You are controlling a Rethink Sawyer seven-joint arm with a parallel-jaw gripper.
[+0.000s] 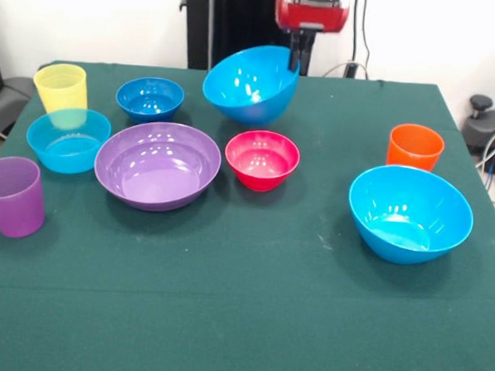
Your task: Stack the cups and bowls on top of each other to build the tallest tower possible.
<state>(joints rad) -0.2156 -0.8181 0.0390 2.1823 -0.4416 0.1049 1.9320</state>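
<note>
Blue bowl [251, 84] tilted at end effector [302, 51]

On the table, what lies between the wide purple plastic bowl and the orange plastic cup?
In the front view, the small magenta plastic bowl lies between the wide purple plastic bowl and the orange plastic cup.

Green tablecloth [240, 318]; blue bowls [251, 83], purple bowl [157, 164], magenta bowl [262, 159]; yellow cup [61, 88], orange cup [415, 147].

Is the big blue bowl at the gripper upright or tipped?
Tipped: the big blue bowl hangs raised at the gripper, its opening slanted toward the camera.
</note>
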